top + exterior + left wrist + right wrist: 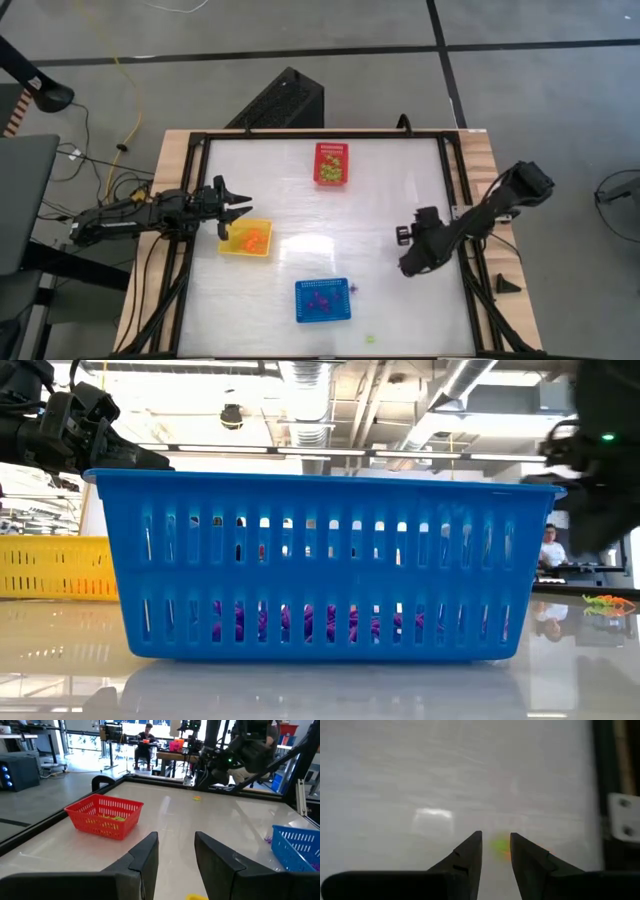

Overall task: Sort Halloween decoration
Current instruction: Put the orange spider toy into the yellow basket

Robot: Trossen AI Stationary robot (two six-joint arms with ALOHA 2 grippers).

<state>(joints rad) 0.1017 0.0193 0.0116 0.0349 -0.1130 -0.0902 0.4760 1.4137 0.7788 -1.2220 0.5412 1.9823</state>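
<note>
Nearest the low camera stands the blue basket (315, 565), filling most of that view, with purple trinkets (300, 622) showing through its lower slots. From above it sits near the table's front edge, the yellow basket (247, 240) off to its left and the red basket (332, 164) far back by the rear edge; a wide bare stretch of white tabletop (380, 200) lies between them.

Over the yellow basket's left rim hangs the left gripper (233, 210), its fingers spread with a clear gap and nothing between them; orange trinkets (250, 239) lie in the basket below.

On the right side, well apart from every basket and close to the table's right frame, the right gripper (410, 266) points down at the table. Its wrist view shows what the overhead one hides: a small green and orange trinket (500, 846) lying on the table in the narrow gap between the parted fingers (465, 857); I cannot tell if they touch it.

One light green trinket (370, 339) lies alone near the front edge.
</note>
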